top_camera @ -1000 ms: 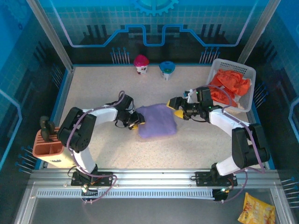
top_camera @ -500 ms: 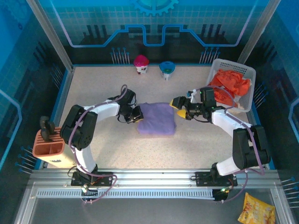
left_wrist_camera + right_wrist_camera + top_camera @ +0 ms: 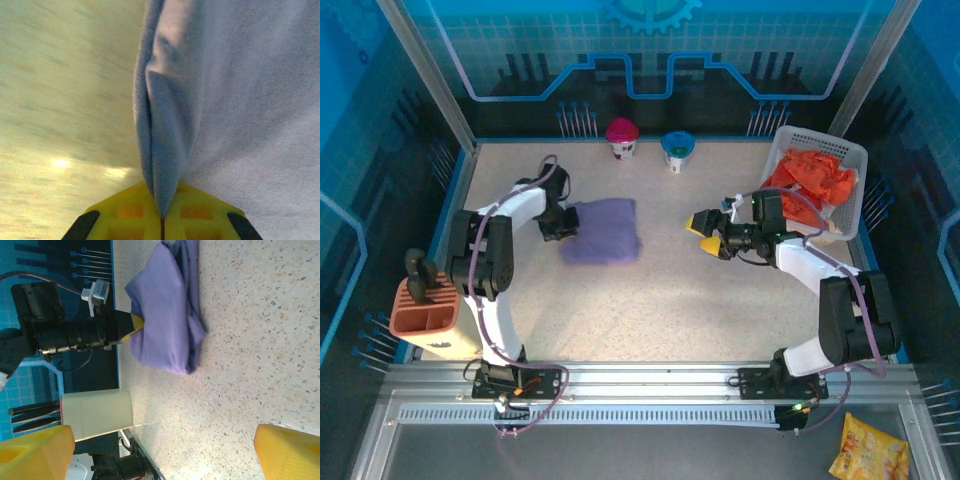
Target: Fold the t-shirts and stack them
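Note:
A folded lavender-purple t-shirt [image 3: 604, 230] lies on the table's left half, also seen in the right wrist view [image 3: 167, 320] and filling the left wrist view [image 3: 235, 100]. My left gripper [image 3: 563, 228] is shut on the shirt's left edge; a fold of cloth is pinched between the yellow fingertips [image 3: 125, 215]. My right gripper [image 3: 705, 233] stands open over bare table right of centre, its yellow fingers [image 3: 287, 452] wide apart with nothing between them. Orange-red t-shirts [image 3: 812, 178] lie bunched in the white basket [image 3: 852, 160].
A pink-lidded cup [image 3: 622, 137] and a blue-lidded cup [image 3: 677, 147] stand at the back edge. A brown holder [image 3: 420, 315] sits at the near left. A yellow snack bag [image 3: 868, 450] lies outside the table at bottom right.
My left gripper closed on the purple shirt's edge and dragged it left and back across the table. My right gripper held its place, staying open.

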